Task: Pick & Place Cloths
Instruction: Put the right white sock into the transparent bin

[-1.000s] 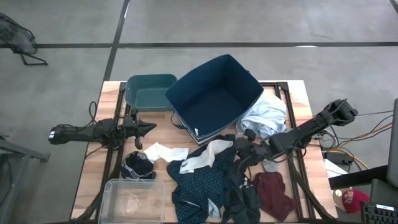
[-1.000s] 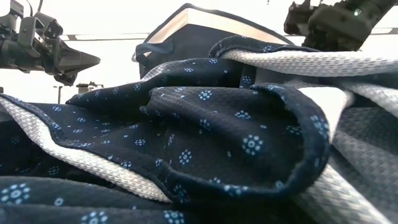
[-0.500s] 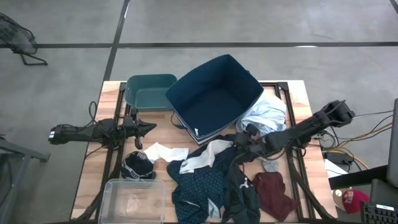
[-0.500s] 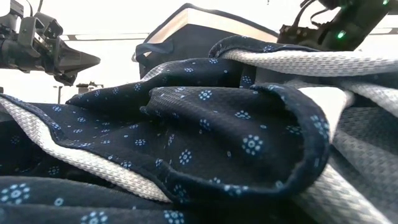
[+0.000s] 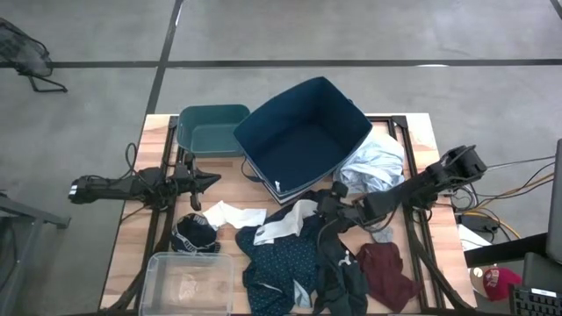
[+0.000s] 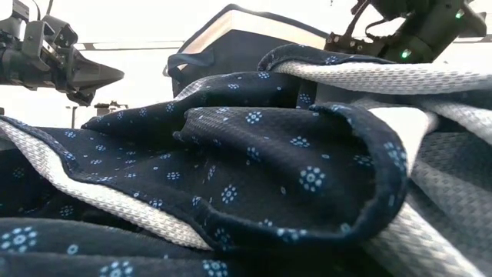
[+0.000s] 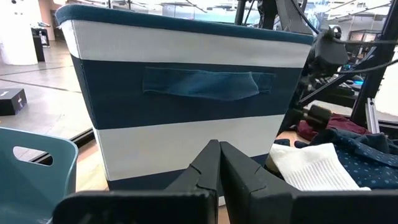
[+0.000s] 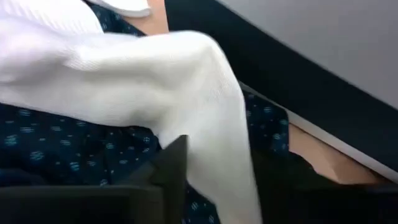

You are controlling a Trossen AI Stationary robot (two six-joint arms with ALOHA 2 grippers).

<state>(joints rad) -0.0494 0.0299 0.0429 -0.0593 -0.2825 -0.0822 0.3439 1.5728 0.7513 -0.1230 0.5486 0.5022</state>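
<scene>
I have the right gripper (image 5: 327, 204) low over the heap of cloths at the near middle of the wooden table (image 5: 156, 230), just in front of the big navy fabric box with white bands (image 5: 303, 136). Through its wrist camera I see its dark fingers (image 8: 171, 163) straddling a fold of white ribbed knit cloth (image 8: 155, 81) that lies on the navy white-dotted shirt (image 5: 279, 263). I cannot tell whether the jaws are pinching that fold or only standing around it, so I treat the grasp as unconfirmed.

I judge the box sits tilted and open beside the pile so that a lifted garment needs only a short carry into it. The rest of the cloths lie loose: a pale blue-white shirt (image 5: 373, 165) against the box's right side, a maroon piece (image 5: 386, 272) near the table's right front, black pieces (image 5: 344, 276) between it and the dotted shirt, and a small white sock (image 5: 230, 214) further left.

My left gripper (image 5: 211, 180) waits pressed together on the table's left side, pointing at the box wall and clear of the pile. That keeps it out of the working arm's path.
</scene>
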